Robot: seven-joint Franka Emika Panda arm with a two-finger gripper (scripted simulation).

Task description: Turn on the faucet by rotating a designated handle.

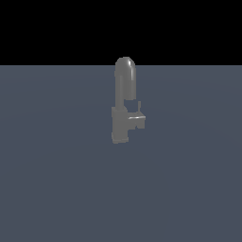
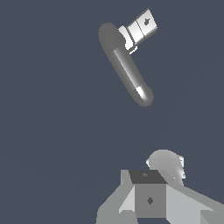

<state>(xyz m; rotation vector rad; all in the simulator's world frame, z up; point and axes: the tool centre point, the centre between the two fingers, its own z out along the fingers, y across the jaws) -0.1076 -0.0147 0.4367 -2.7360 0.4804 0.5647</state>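
One gap is deciding everything here, the stretch of bare floor lying between the gripper [image 2: 151, 199] and the faucet [image 1: 125, 101]; in the wrist view the faucet is sitting well apart from the pale blocky gripper body at the frame's edge, nothing touching it; the handle [image 2: 141, 27] is showing there as a bright segmented stub jutting off the far end of the faucet, the end furthest from the gripper, so I am judging that the arm is needing to travel past the length of the spout to reach it; the spout's long axis is running as a slanted bar in that view, since the camera is looking down on it from above; the jaws themselves I cannot make out, only grey wedges and a cube-like block, so whether they are spread or closed I cannot tell, and nothing is appearing to be held; the exterior view is giving what the wrist view is not, the faucet standing upright on the floor [image 1: 56, 189] with its tube arching at the top, and the handle [image 1: 136, 117] poking sideways from the base toward the exterior view's right with a thin pin rising from it; the arm is not appearing in that view at all.
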